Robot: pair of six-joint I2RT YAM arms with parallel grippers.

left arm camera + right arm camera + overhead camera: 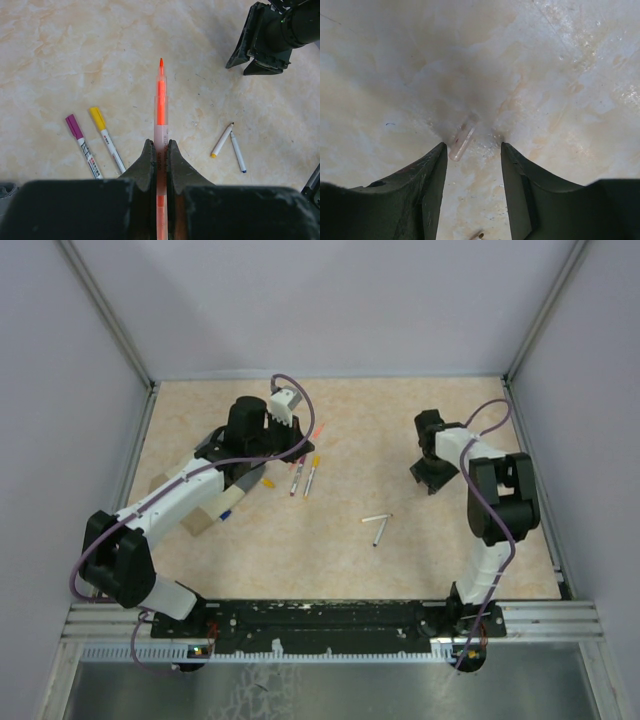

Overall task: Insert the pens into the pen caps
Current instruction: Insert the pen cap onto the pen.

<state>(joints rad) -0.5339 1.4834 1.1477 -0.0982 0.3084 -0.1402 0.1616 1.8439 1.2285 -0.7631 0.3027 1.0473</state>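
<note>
My left gripper (160, 142) is shut on an orange pen (160, 100), uncapped, its tip pointing away above the table; in the top view the gripper (299, 441) is at the back left. My right gripper (472, 147) is open and low over the table, with a clear pinkish cap (462, 140) lying between its fingertips, near the left finger; in the top view it (432, 478) is at the right. A magenta-capped pen (82, 145) and a yellow-capped pen (106, 137) lie side by side. Two uncapped pens (221, 141) (238, 152) lie mid-table.
A small orange cap (268, 482) and a blue cap (225, 513) lie by the left arm, next to a beige box (198, 522) partly under it. The table's walls stand at the back and on both sides.
</note>
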